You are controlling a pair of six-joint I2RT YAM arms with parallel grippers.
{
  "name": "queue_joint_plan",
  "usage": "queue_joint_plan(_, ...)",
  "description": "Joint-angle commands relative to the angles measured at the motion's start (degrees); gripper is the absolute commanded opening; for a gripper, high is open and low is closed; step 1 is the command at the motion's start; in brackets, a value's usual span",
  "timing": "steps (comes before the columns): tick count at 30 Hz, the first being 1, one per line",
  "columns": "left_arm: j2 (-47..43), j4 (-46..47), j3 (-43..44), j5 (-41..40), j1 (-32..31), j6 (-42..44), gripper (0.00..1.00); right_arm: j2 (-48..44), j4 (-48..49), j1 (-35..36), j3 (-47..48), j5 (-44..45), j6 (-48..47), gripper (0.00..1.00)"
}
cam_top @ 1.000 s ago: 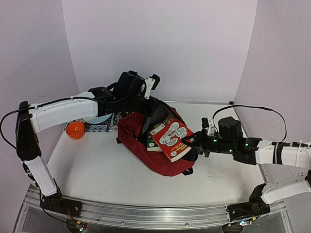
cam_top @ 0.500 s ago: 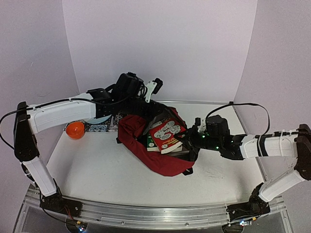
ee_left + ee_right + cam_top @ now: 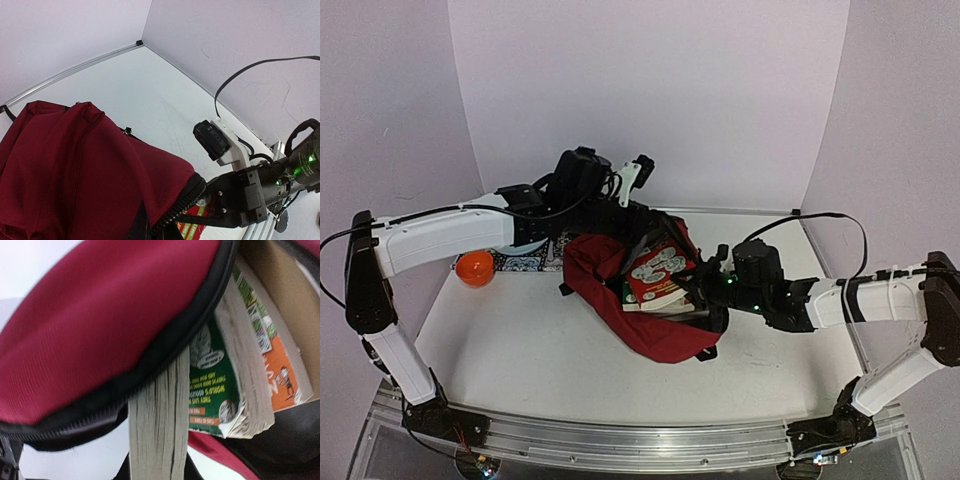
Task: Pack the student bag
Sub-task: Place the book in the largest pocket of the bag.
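Note:
The dark red student bag (image 3: 620, 300) lies in the middle of the table with its opening facing right. My left gripper (image 3: 628, 216) is at the bag's upper flap and holds it up; its fingertips show at the bottom of the left wrist view, which shows the flap (image 3: 75, 165) and its black zip edge (image 3: 186, 199). My right gripper (image 3: 698, 290) is shut on a red book (image 3: 658, 270) that sits partly inside the opening. In the right wrist view my right gripper (image 3: 157, 467) holds the book's page edge (image 3: 157, 420) under the flap (image 3: 100, 325). A green book (image 3: 215, 390) lies inside.
An orange bowl (image 3: 474, 267) and a patterned black-and-white cloth (image 3: 525, 262) lie at the back left, under my left arm. An orange-covered book (image 3: 280, 375) lies deeper in the bag. Walls close the back and both sides.
My right gripper has moved left with the red book, pushing it further into the bag's opening. My left gripper keeps holding the flap up.

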Motion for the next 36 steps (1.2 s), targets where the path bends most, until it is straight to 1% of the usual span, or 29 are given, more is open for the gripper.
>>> queue_joint_plan(1,-6.89,8.75,-1.99,4.54,-2.03,1.93,0.0,-0.82,6.66,0.0,1.77,6.71,0.57,0.0)
queue_joint_plan(3,-7.57,8.74,-3.74,4.81,-2.19,2.13,0.0,0.38,6.53,-0.02,3.37,7.01,-0.35,0.0)
queue_joint_plan(8,-8.91,8.8,-7.88,6.0,-2.37,2.9,0.0,6.14,5.08,0.04,9.19,4.15,-2.7,0.0)
queue_joint_plan(12,-9.47,8.68,-10.54,5.63,-2.48,3.13,0.0,9.38,5.08,0.09,10.98,0.87,-2.66,0.0)
queue_joint_plan(14,-9.74,8.68,-11.55,5.8,-2.47,3.02,0.0,9.64,4.57,0.23,10.76,0.95,-2.81,0.02)
queue_joint_plan(15,-9.83,8.67,-12.08,6.0,-2.47,2.97,0.0,9.43,3.93,0.35,10.61,1.17,-3.19,0.07)
queue_joint_plan(16,-9.95,8.68,-12.54,6.27,-2.47,2.91,0.0,9.12,2.84,0.44,10.51,1.4,-3.76,0.15)
queue_joint_plan(18,-9.97,8.7,-13.62,6.68,-2.47,2.85,0.0,8.44,-0.42,0.76,11.17,1.89,-5.72,0.27)
queue_joint_plan(19,-9.9,8.67,-14.14,6.88,-2.47,2.67,0.0,8.13,-2.36,1.12,11.32,2.26,-6.6,0.34)
queue_joint_plan(22,-9.5,8.66,-15.6,7.52,-2.46,1.7,0.01,7.07,-6.08,1.67,11.33,2.37,-9.54,0.48)
queue_joint_plan(25,-9.49,8.66,-16.55,8.13,-2.47,0.66,0.04,5.56,-8.88,1.96,10.35,2.34,-11.68,0.56)
queue_joint_plan(28,-9.82,8.64,-17.44,8.15,-2.47,0.33,0.07,2.48,-12.36,2.38,8.63,3.06,-14.31,0.62)
queue_joint_plan(33,-10.15,8.66,-19.8,8.14,-2.47,-0.03,0.12,-1.95,-19.34,2.57,7.87,2.56,-21.0,0.77)
queue_joint_plan(36,-9.9,8.62,-21.04,8.75,-2.49,-0.68,0.14,-3.44,-25.45,2.55,8.26,2.52,-26.88,0.8)
